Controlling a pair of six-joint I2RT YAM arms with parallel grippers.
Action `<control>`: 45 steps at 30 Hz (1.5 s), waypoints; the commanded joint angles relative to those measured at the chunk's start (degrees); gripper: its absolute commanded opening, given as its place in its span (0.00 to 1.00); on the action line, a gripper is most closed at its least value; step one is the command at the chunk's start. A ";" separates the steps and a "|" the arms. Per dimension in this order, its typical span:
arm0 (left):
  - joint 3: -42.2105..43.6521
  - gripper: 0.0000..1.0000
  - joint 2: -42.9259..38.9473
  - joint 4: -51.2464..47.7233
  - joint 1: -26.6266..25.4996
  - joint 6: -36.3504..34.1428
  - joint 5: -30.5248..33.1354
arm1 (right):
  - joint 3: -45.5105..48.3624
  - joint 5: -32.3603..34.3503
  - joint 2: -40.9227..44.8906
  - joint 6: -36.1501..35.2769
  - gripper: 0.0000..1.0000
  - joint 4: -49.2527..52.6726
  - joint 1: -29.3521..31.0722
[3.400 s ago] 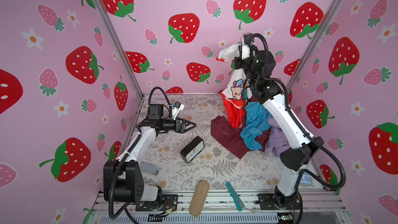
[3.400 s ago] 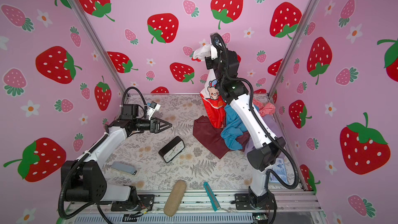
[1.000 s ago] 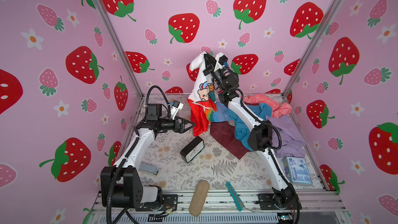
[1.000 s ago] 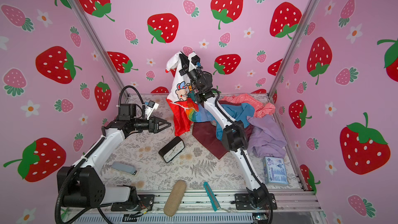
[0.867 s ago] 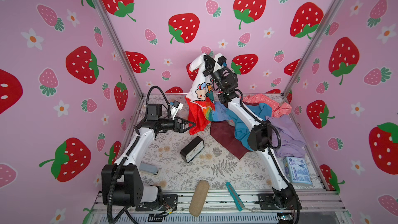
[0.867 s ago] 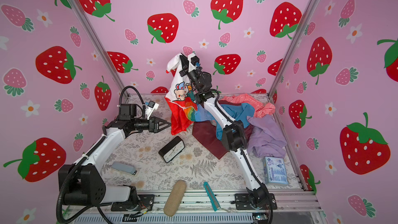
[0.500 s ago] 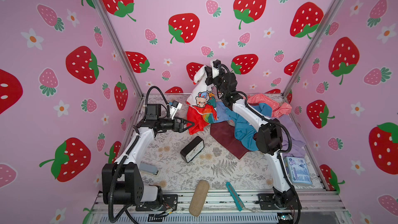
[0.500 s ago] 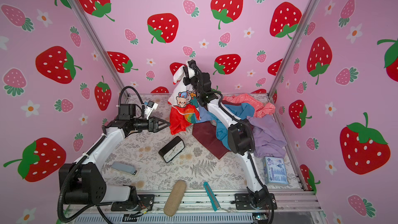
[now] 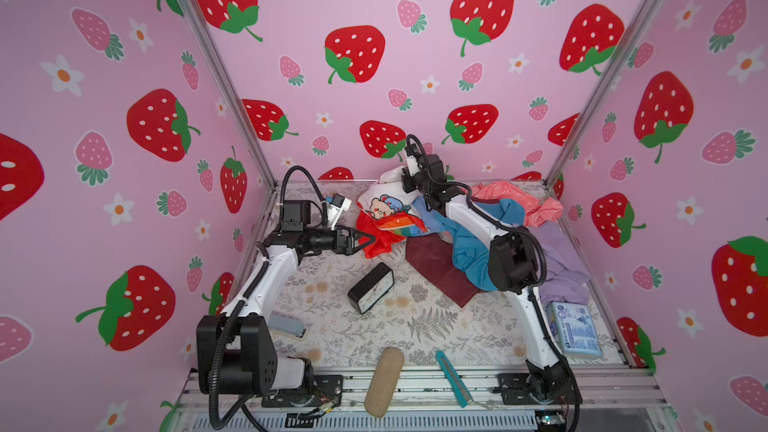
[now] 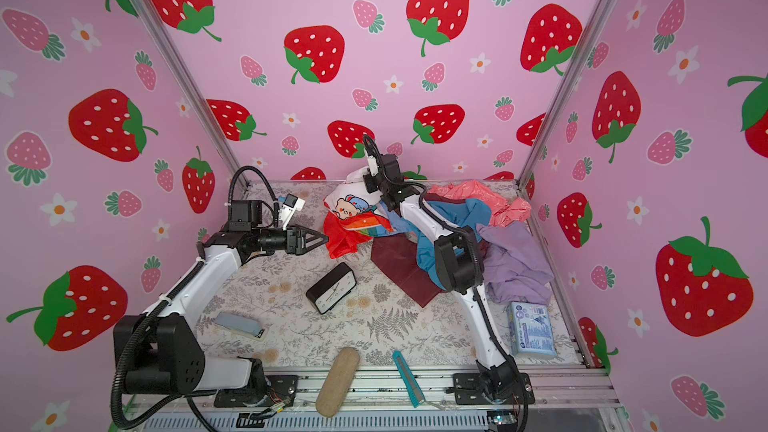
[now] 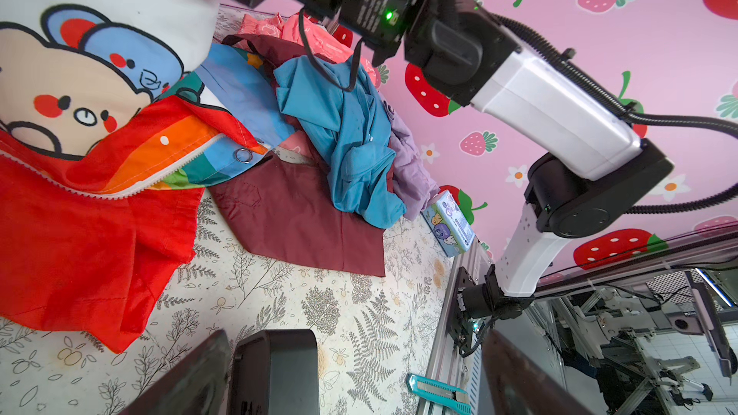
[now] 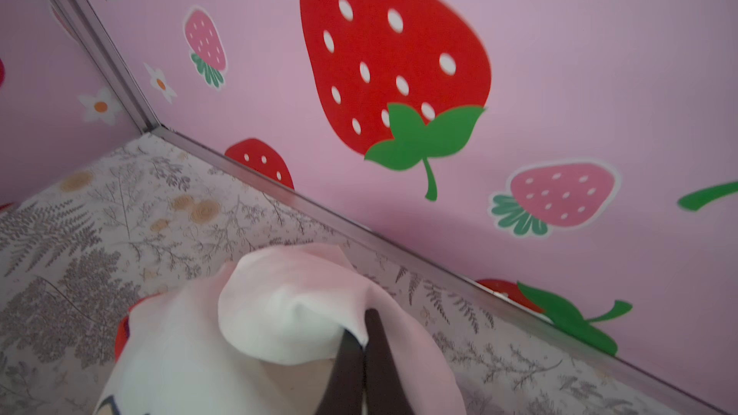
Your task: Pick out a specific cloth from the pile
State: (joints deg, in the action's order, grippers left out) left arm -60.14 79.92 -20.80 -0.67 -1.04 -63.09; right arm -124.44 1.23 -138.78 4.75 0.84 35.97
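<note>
Cloth [image 9: 384,209] white fold pinched by right fingers [image 12: 377,353], tips buried; left fingers [image 11: 515,381] spread open; pile [image 9: 432,263] partly behind right arm [image 9: 471,218].

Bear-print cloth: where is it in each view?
In a top view: the cloth back centre, left of the pile.
In a top view: same spot.
Left wrist: close up, bear face large.
Right wrist: white corner only, in the right gripper.
Landmark: the white fabric above the bear.

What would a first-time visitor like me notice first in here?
The giant red strawberries on the pink walls all around. Then the bear-print cloth near the back wall, its white edge pinched in the right arm's shut jaws, beside the pile of garments at back right. A black clock lies mid-table.
</note>
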 commanded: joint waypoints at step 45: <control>-0.51 0.99 2.42 0.76 0.23 0.45 -1.42 | -13.38 -38.54 -24.35 31.89 0.26 -3.12 6.21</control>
State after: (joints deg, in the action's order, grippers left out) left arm -60.14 81.97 -20.40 -0.67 0.05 -63.11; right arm -136.84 -33.39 -160.18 31.55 0.91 41.25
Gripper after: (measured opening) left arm 0.993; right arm 0.264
